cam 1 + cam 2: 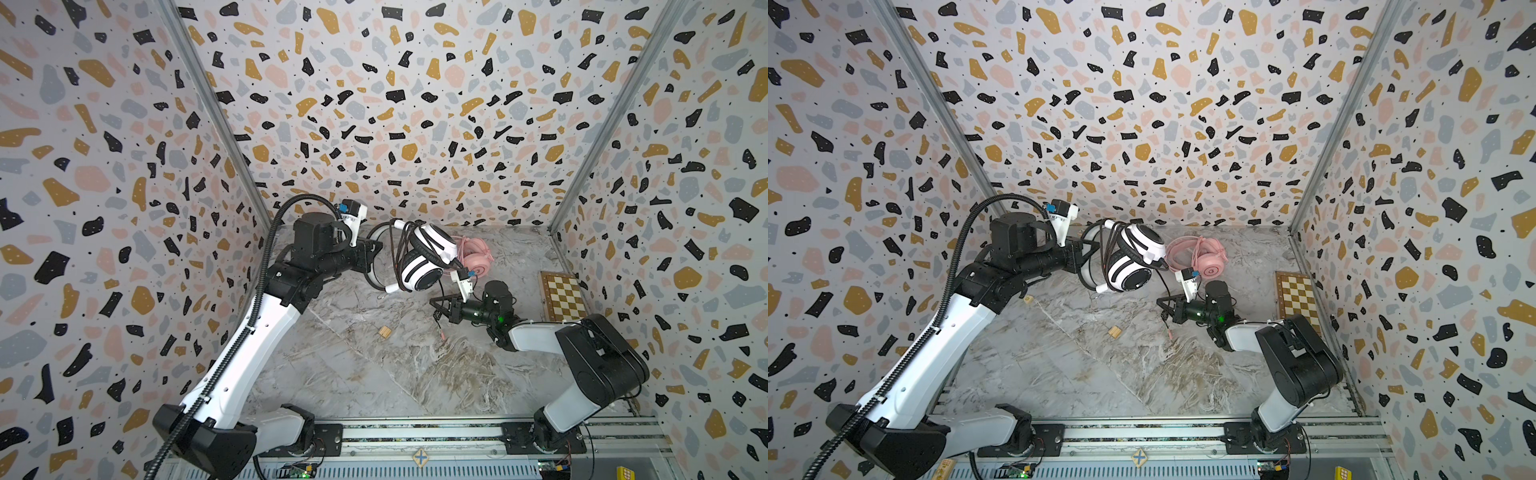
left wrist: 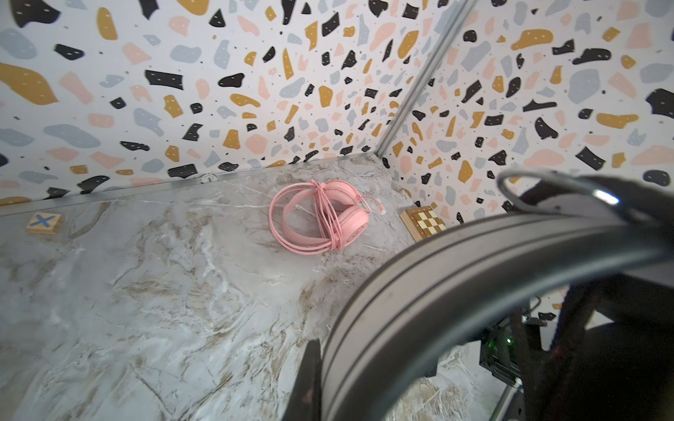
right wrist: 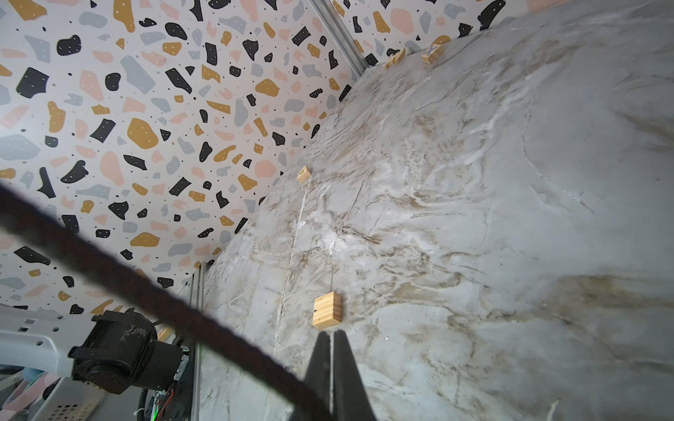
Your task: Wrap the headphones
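The white headphones (image 1: 424, 259) with black pads hang above the table, and their black cable (image 1: 400, 253) loops around them. My left gripper (image 1: 374, 251) is shut on their headband (image 2: 437, 291); one finger (image 2: 310, 379) presses against it in the left wrist view. The pink headphones (image 1: 478, 254) lie on the table behind, with their pink cable wound around them (image 2: 328, 218). My right gripper (image 1: 433, 302) is below the white headset, its jaws shut (image 3: 332, 333) with nothing between the tips. The loose end of the black cable (image 3: 146, 291) runs past the base of its fingers and dangles (image 1: 438, 324).
A folded chessboard (image 1: 563, 297) lies by the right wall. A small wooden block (image 1: 385, 331) sits mid-table, just beyond my right fingertips (image 3: 327, 310). A wooden tile with a blue X (image 2: 44, 222) lies near the back wall. Patterned walls close in three sides, and the arms' rail (image 1: 415, 434) runs along the front.
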`<state>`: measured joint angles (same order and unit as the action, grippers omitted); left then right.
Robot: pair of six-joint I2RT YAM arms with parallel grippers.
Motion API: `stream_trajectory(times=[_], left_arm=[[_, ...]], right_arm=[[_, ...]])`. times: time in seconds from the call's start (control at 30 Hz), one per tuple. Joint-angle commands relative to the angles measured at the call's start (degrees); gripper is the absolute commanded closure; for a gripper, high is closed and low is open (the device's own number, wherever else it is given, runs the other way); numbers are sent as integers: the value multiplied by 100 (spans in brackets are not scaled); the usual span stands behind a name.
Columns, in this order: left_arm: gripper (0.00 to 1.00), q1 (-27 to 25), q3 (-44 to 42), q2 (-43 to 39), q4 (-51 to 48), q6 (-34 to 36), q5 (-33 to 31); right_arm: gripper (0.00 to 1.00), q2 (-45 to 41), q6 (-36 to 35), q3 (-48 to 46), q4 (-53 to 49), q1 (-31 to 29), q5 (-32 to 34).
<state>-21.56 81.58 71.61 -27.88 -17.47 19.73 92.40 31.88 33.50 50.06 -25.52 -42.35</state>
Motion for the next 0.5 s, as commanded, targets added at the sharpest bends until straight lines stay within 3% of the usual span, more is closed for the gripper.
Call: stream_trajectory(times=[0.0,0.17,0.3,0.47], left_arm=[[100,90,119,-116,704,-656,-952],[100,84,-377,-161,1190,-1497,-2436],[100,82,-509,-54,1315,-1769,-3558],[100,83,-567,168,1475,-1943,-4446]], right_arm=[[95,-331,-153,-104,-296,-52,116],[94,-917,-624,-70,-1359,-528,638],[94,-1475,-1039,132,-2430,-1082,1062],[94,-2197,-1455,479,-3729,-1837,1618]])
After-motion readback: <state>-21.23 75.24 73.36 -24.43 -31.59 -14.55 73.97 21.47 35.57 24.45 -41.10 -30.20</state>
